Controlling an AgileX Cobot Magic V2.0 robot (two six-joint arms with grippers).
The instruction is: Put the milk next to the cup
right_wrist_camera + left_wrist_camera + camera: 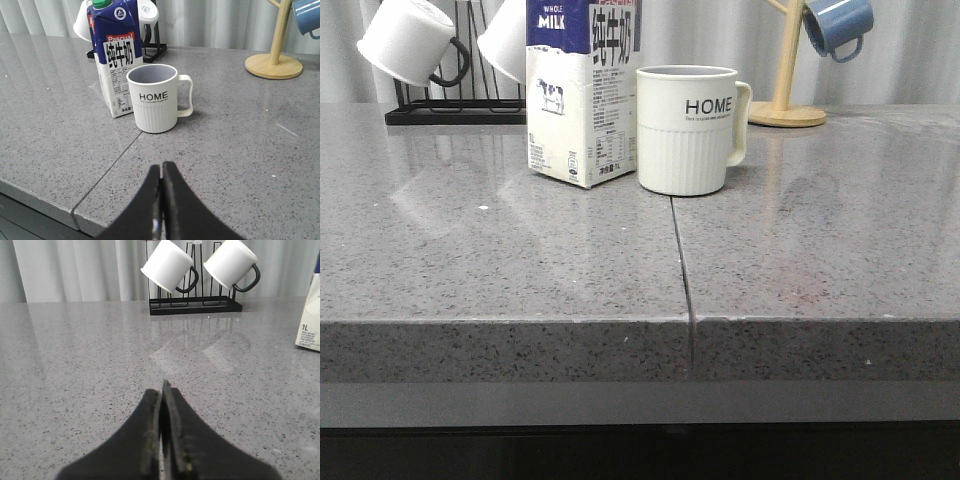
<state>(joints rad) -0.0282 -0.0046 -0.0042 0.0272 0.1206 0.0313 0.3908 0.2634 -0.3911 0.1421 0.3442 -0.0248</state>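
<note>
The milk [582, 90], a tall white carton with a dark blue "WHOLE MILK" band and a cow picture, stands upright on the grey counter [500, 260]. The cream ribbed "HOME" cup [686, 130] stands right beside it on its right, close or touching, handle to the right. Both also show in the right wrist view: the milk [116, 60] and the cup [154, 97]. The carton's edge shows in the left wrist view [314, 320]. My left gripper [161, 389] is shut and empty over bare counter. My right gripper [161, 169] is shut and empty, well short of the cup. Neither arm shows in the front view.
A black wire rack [455, 112] with two plain white black-handled mugs [408, 40] stands at the back left. A wooden mug tree [786, 110] with a blue mug [838, 25] stands at the back right. A seam [682, 270] runs across the counter to its front edge.
</note>
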